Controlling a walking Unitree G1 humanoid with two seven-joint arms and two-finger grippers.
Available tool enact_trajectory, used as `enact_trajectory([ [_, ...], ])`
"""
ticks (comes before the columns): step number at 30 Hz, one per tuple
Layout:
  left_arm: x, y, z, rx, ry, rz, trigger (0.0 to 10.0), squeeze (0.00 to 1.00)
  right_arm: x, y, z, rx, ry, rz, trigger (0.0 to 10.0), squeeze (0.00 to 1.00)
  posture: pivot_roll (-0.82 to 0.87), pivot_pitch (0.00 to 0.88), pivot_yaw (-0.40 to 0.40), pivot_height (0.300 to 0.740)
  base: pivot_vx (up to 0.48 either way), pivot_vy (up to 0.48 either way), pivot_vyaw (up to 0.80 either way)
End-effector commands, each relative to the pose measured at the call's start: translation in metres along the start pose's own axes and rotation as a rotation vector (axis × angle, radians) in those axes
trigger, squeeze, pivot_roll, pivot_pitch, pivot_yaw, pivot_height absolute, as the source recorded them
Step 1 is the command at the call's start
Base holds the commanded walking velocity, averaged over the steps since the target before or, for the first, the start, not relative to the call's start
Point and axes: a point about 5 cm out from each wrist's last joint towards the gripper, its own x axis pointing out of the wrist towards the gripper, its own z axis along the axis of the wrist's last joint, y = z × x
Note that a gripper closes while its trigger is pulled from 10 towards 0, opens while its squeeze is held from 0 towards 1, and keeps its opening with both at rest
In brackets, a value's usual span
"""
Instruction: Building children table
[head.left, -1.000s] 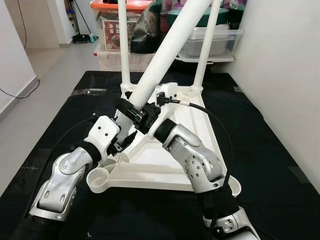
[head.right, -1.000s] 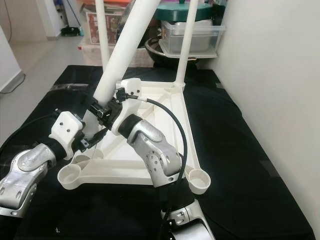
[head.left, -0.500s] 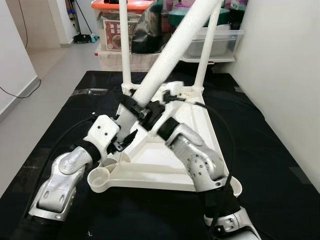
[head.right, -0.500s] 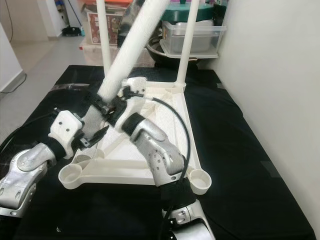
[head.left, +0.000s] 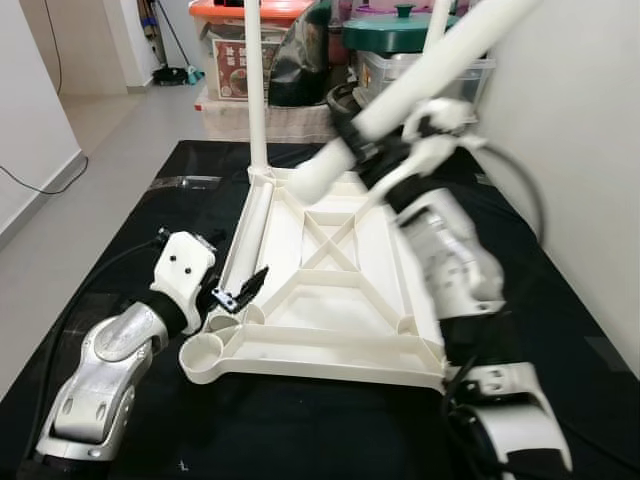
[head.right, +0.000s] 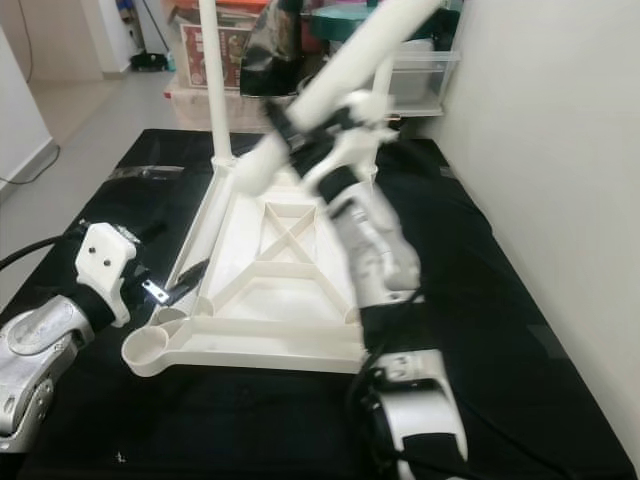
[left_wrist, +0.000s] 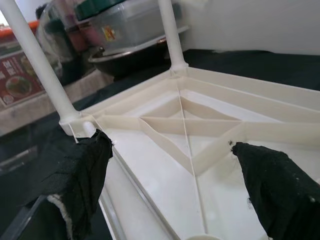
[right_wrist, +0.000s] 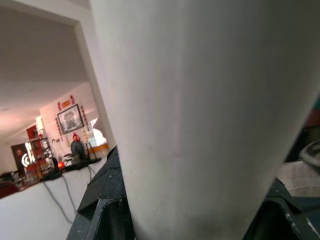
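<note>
From the head views, the tabletop (head.left: 330, 290) lay upside down on a black mat (head.left: 120, 250), ribs facing up. Two white legs stood in its far corners: one upright leg (head.left: 254, 80) at the far left corner, and a second post (head.right: 383, 70) at the far right corner, partly hidden behind the right arm. The right gripper (head.left: 365, 150), above the far end of the tabletop, was closed around a loose leg (head.left: 430, 75) that tilted up and away from the tabletop toward the wall (head.left: 570, 130); this part was blurred. The left gripper (head.left: 240, 292) sat at the tabletop's near left edge, just beyond the empty round socket (head.left: 203, 352), its fingers spread and holding nothing. Storage boxes (head.left: 235, 60) stood beyond the mat, past the tabletop's far end.

The left wrist view gave what the head views did not: the two black fingers (left_wrist: 82, 175) wide apart with the tabletop's X-shaped ribs (left_wrist: 185, 120) showing between them, and both standing legs seen from low down.

The right wrist view showed the loose leg pressed close between that gripper's black fingers (right_wrist: 105, 205), with a distant room beyond.
</note>
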Motion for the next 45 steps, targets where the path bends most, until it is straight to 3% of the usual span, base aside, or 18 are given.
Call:
enact_trajectory([
  [1,-0.009,-0.011,-0.013,-0.014,0.063,-0.049,10.0,0.0,0.002,0.004,0.022,0.05,-0.074,0.14,0.0,0.0,0.11,0.0,-0.031,0.74,0.0,0.0,0.0],
  [2,-0.009,-0.011,-0.013,-0.014,0.063,-0.049,10.0,0.0,0.002,0.004,0.022,0.05,-0.074,0.14,0.0,0.0,0.11,0.0,-0.031,0.74,0.0,0.0,0.0],
  [4,-0.015,-0.014,-0.019,-0.016,0.091,-0.044,10.0,0.0,0.0,0.013,0.03,0.11,-0.092,0.264,0.0,0.0,0.11,0.0,-0.033,0.74,0.0,0.0,0.0],
  [8,-0.017,-0.014,-0.021,-0.019,0.101,-0.039,10.0,0.0,0.0,0.017,0.032,0.137,-0.097,0.308,0.0,0.0,0.11,0.0,-0.033,0.74,0.0,0.0,0.0],
  [11,-0.018,-0.018,-0.024,-0.032,0.119,-0.029,10.0,0.0,-0.005,0.044,0.03,0.232,-0.095,0.481,0.0,0.0,0.11,0.0,-0.036,0.74,0.0,0.0,0.0],
  [16,-0.018,-0.022,-0.026,-0.034,0.128,-0.034,10.0,0.0,-0.012,0.063,0.02,0.253,-0.055,0.585,0.0,0.0,0.11,0.0,-0.036,0.74,0.0,0.0,0.0],
  [28,-0.018,-0.026,-0.029,-0.039,0.135,-0.035,10.0,0.0,-0.012,0.061,0.011,0.258,-0.001,0.538,0.0,0.0,0.11,0.0,-0.034,0.74,0.0,0.0,0.0],
  [39,-0.016,-0.028,-0.03,-0.03,0.138,-0.034,10.0,0.0,-0.012,0.06,0.002,0.205,0.046,0.488,0.0,0.0,0.11,0.0,-0.034,0.74,0.0,0.0,0.0],
  [44,-0.016,-0.028,-0.03,-0.027,0.137,-0.034,10.0,0.0,-0.006,0.053,-0.006,0.173,0.092,0.379,0.0,0.0,0.11,0.0,-0.034,0.74,0.0,0.0,0.0],
  [45,-0.016,-0.027,-0.03,-0.025,0.137,-0.032,10.0,0.0,-0.001,0.042,-0.013,0.135,0.148,0.248,0.0,0.0,0.11,0.0,-0.032,0.74,0.0,0.0,0.0],
])
